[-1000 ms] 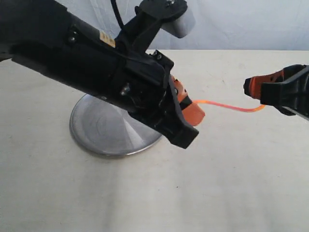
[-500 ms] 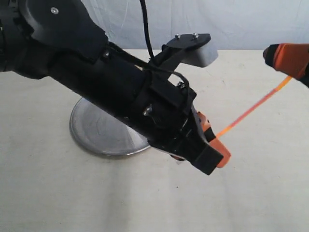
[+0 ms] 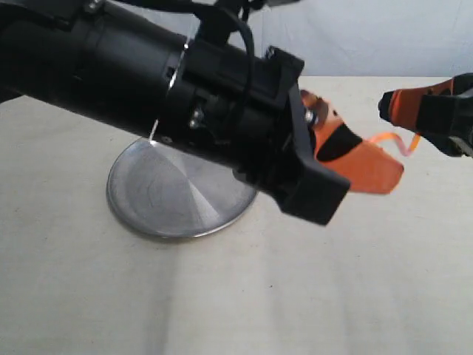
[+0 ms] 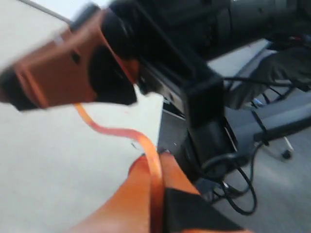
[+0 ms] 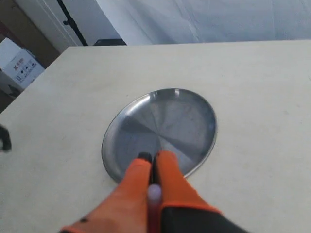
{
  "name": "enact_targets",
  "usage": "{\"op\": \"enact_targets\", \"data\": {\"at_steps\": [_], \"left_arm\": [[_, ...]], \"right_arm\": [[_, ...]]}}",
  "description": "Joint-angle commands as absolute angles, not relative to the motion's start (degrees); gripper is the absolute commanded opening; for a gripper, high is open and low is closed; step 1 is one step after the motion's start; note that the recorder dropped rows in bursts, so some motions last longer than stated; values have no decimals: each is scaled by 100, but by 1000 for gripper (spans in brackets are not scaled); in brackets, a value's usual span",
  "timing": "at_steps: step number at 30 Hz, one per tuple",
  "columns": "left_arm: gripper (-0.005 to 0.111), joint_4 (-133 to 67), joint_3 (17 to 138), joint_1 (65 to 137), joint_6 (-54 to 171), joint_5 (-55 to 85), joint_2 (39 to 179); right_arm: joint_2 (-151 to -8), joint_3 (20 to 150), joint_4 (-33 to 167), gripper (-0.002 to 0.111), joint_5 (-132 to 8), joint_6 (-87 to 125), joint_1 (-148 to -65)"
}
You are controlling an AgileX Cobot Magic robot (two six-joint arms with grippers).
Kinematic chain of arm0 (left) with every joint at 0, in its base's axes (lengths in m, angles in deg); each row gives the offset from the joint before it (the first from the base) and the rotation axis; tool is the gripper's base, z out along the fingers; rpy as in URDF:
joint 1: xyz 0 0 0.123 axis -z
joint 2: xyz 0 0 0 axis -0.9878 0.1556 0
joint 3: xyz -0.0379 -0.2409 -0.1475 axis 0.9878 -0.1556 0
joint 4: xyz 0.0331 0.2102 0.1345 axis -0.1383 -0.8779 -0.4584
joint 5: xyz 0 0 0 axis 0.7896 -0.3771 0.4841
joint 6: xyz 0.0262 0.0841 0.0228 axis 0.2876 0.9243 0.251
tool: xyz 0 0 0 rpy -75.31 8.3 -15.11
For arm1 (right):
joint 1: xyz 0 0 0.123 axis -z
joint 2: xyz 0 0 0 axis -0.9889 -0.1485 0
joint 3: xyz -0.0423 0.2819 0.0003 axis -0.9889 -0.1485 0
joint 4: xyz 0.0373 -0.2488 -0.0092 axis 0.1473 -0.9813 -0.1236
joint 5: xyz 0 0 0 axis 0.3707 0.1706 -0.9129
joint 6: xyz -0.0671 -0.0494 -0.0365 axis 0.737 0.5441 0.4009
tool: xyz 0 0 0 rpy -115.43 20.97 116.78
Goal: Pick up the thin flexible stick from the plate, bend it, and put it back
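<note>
The right gripper (image 5: 154, 162) has its jaws pinched together on the whitish end of the stick (image 5: 154, 192). Beyond them the plate (image 5: 182, 114) lies flat on the table (image 5: 257, 97), away from its edges.

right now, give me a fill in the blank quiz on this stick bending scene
The stick is clamped between the left jaws and the ___ jaws.
Between them it is ___, not straight.
The silvery plate is ___ in shape.
Missing words: right; bent; round.
</note>
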State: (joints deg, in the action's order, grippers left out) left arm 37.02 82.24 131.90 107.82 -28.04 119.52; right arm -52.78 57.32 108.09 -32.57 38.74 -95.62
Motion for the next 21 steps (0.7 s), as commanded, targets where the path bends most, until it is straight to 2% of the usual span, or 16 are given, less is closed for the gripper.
{"op": "enact_targets", "data": {"at_steps": [1, 8, 16, 21], "left_arm": [[0, 3881, 8244, 13201, 11005, -1606, 11864], [0, 3623, 8244, 13201, 10942, -1368, 11864], [0, 241, 8218, 13201, 8273, -1579, 11875], [0, -691, 8218, 13201, 7590, -2353, 11875]], "right_arm": [[-5142, 5732, 11139, 0, -2457, 3921, -9585], [-5077, 5732, 11775, 0, -2148, 3968, -9585], [-4538, 5732, 12018, 0, -2669, 4142, -9585], [-4383, 5821, 11360, 0, -3055, 4021, -9585]]}}
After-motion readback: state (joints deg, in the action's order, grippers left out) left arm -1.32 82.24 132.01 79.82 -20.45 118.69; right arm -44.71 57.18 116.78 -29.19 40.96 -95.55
